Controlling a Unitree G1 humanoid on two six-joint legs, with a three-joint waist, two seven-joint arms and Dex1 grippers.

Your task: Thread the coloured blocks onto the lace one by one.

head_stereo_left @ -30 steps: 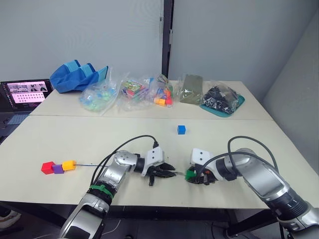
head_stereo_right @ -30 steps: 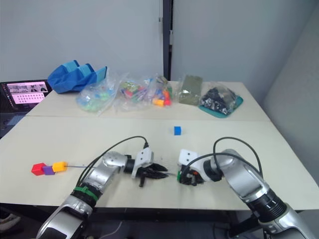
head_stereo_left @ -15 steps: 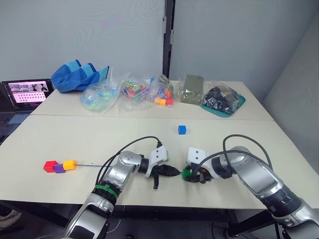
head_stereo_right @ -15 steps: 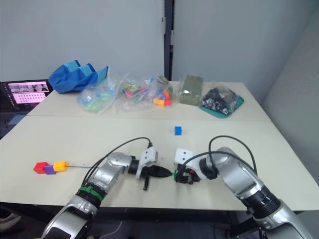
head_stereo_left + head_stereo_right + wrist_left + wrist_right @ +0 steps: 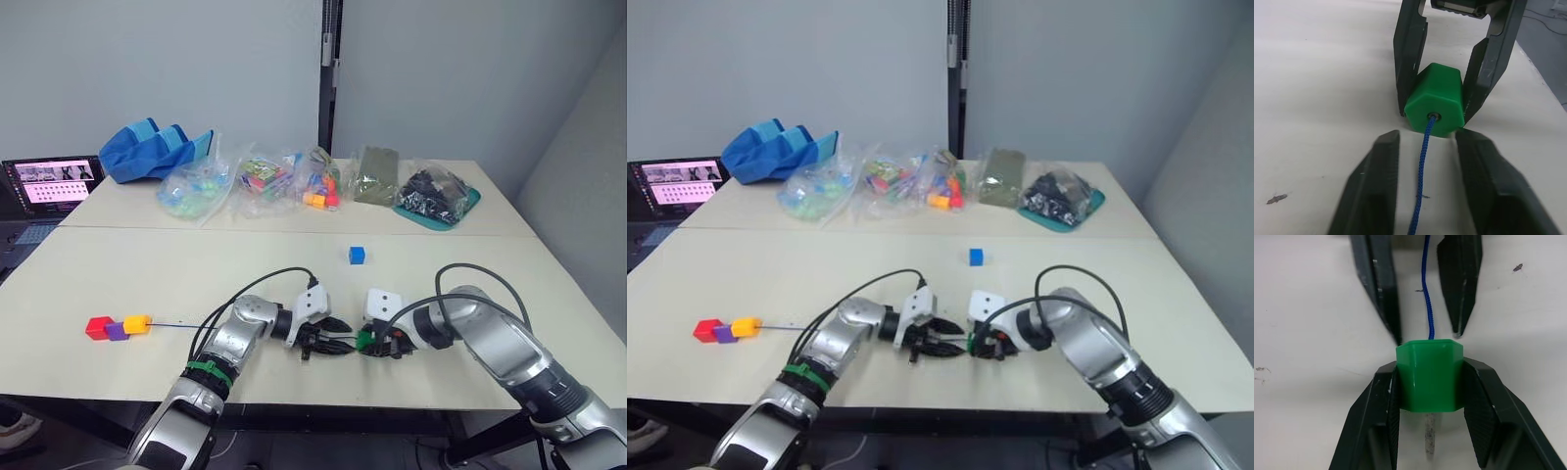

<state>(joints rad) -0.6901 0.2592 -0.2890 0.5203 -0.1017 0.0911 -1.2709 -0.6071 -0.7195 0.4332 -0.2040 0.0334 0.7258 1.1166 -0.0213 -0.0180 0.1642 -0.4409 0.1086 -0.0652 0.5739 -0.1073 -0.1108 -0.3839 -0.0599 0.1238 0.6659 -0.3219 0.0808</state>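
A green block (image 5: 1436,100) sits on the table near the front edge, with my right gripper (image 5: 1429,367) shut on it. The dark blue lace (image 5: 1421,161) runs into the block's hole, and its pale tip (image 5: 1429,438) pokes out of the far side. My left gripper (image 5: 1428,137) faces the block, open, the lace lying loose between its fingers (image 5: 1381,186). Red (image 5: 96,327), purple (image 5: 116,332) and yellow-orange (image 5: 136,323) blocks sit together on the lace's far end at the left. A blue block (image 5: 357,255) lies alone mid-table.
Clear bags of mixed toy pieces (image 5: 263,181) line the back table, with a blue fabric bag (image 5: 157,147), an olive bag (image 5: 375,174) and a teal tray of black parts (image 5: 436,196). A laptop (image 5: 51,181) stands at the far left.
The two grippers have drawn together. The lace's tip has gone through the green block. My left gripper, shut half a second ago, now stands open.
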